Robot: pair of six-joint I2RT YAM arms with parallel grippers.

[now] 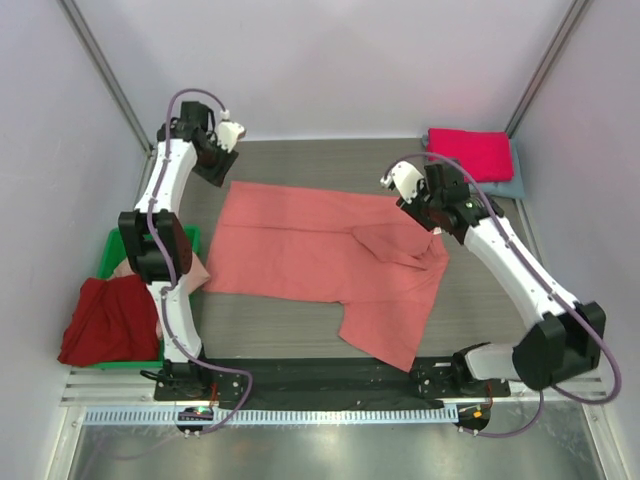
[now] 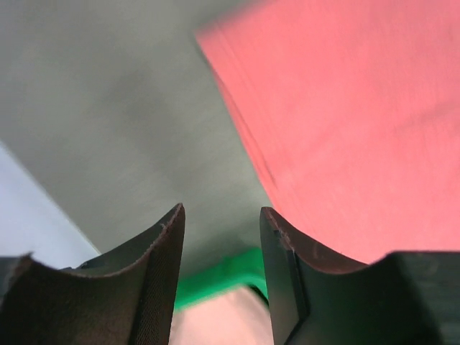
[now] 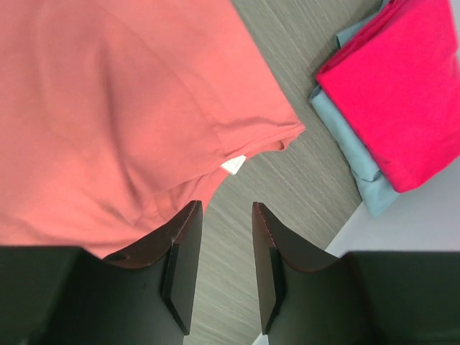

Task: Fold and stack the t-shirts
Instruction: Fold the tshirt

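A salmon-coral t-shirt (image 1: 320,255) lies spread on the table, one side folded over. Its white neck label (image 3: 233,164) shows in the right wrist view. My left gripper (image 1: 220,162) hovers at the shirt's far left corner. In its own view the left gripper (image 2: 219,212) is open and empty, with the shirt's edge (image 2: 345,129) to its right. My right gripper (image 1: 414,200) is above the shirt's far right edge. Seen from the wrist, the right gripper (image 3: 224,207) is open over bare table beside the cloth (image 3: 129,108). A folded magenta shirt (image 1: 470,150) rests on a grey-blue one (image 1: 512,186) at the far right.
A green bin (image 1: 112,248) stands at the left edge, with a dark red shirt (image 1: 105,320) draped over it and a pale pink one (image 1: 196,270) beside the left arm. Metal frame posts rise at both back corners.
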